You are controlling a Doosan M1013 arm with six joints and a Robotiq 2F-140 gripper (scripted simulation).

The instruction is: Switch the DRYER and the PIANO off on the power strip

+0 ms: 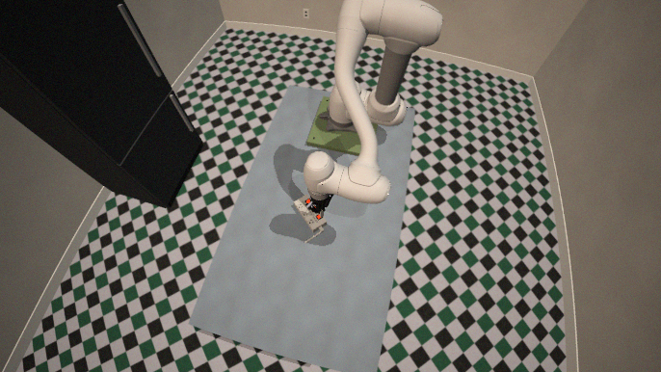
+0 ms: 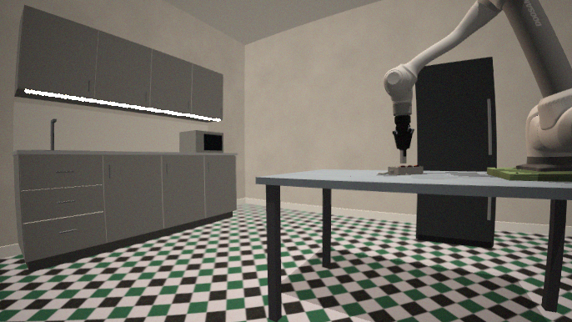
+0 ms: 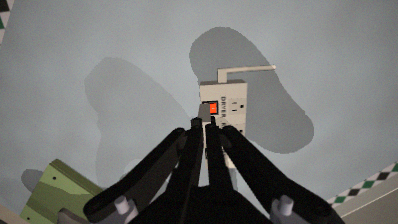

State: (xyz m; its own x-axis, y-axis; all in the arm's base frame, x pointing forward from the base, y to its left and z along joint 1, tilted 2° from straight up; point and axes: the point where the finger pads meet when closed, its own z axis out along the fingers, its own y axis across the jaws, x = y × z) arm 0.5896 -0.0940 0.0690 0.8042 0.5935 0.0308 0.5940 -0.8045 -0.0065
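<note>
A white power strip (image 3: 223, 106) lies flat on the grey-blue table, with a short cable stub at its far end. It also shows in the overhead view (image 1: 309, 216) and in the side view (image 2: 404, 169). In the wrist view one lit orange switch (image 3: 213, 107) sits next to the label DRYER; the other switches are hidden under my fingers. My gripper (image 3: 205, 111) is shut and empty, pointing straight down, its tips just above the strip beside the DRYER switch. In the side view the gripper (image 2: 403, 160) hangs a little above the strip.
The arm's green base plate (image 1: 341, 130) stands at the far end of the table. A black fridge (image 2: 455, 150) stands behind the table. Kitchen cabinets with a microwave (image 2: 202, 142) line the left wall. The table edge (image 3: 372, 197) is near in the wrist view.
</note>
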